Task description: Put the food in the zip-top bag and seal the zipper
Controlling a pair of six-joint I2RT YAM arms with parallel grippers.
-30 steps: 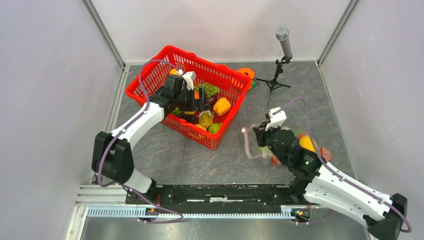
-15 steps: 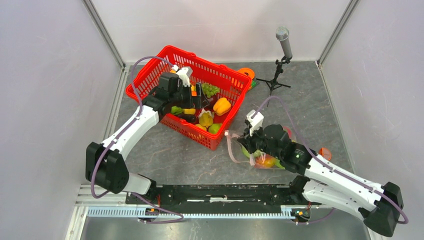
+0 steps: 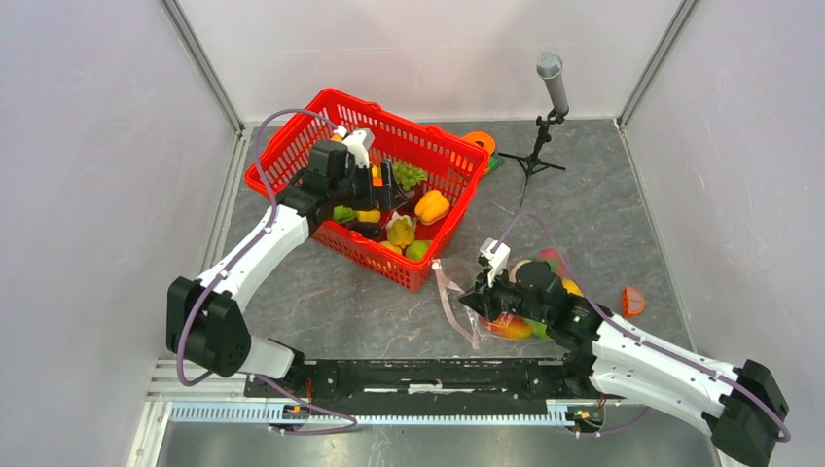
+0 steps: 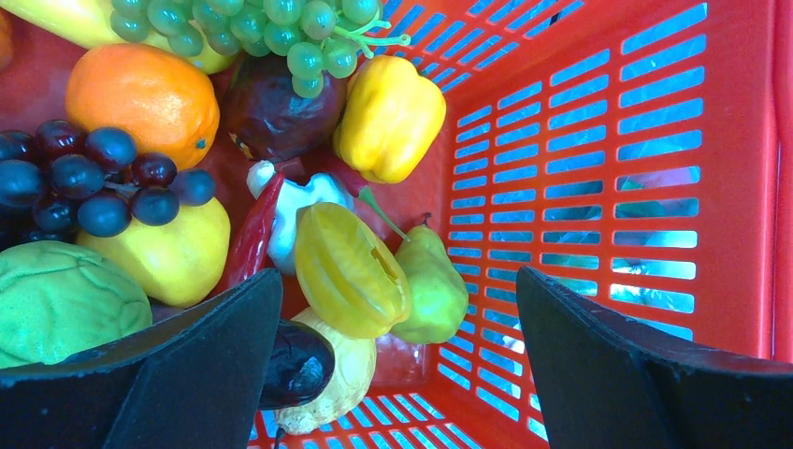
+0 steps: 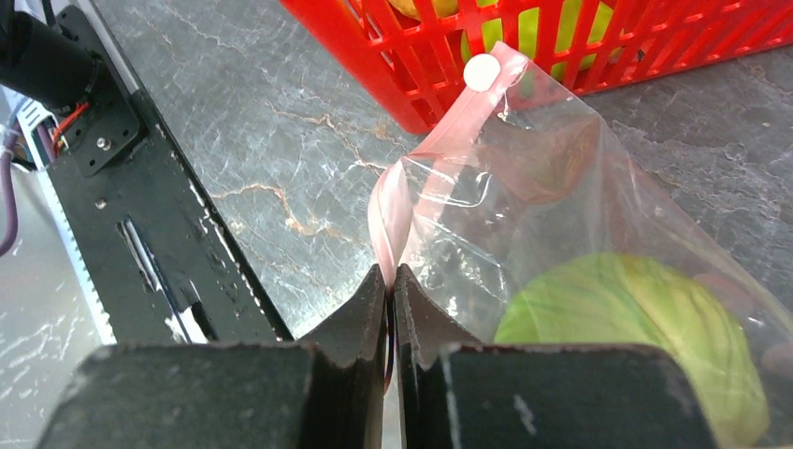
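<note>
Pink zipper strip (image 5: 385, 217) clamped thinly in the right gripper (image 5: 391, 277) may slip, slumping the clear crinkly bag (image 5: 561, 168); left gripper (image 4: 397, 281) gapes over the red mesh basket (image 4: 757, 187) at its eleven o'clock.

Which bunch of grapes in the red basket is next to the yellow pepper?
The green bunch, right beside the yellow pepper. The dark purple bunch lies farther off, by the orange.

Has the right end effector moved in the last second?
Yes. The right end effector, shut on the zip-top bag, has moved toward the base rail and leftward, away from the microphone stand.
</note>
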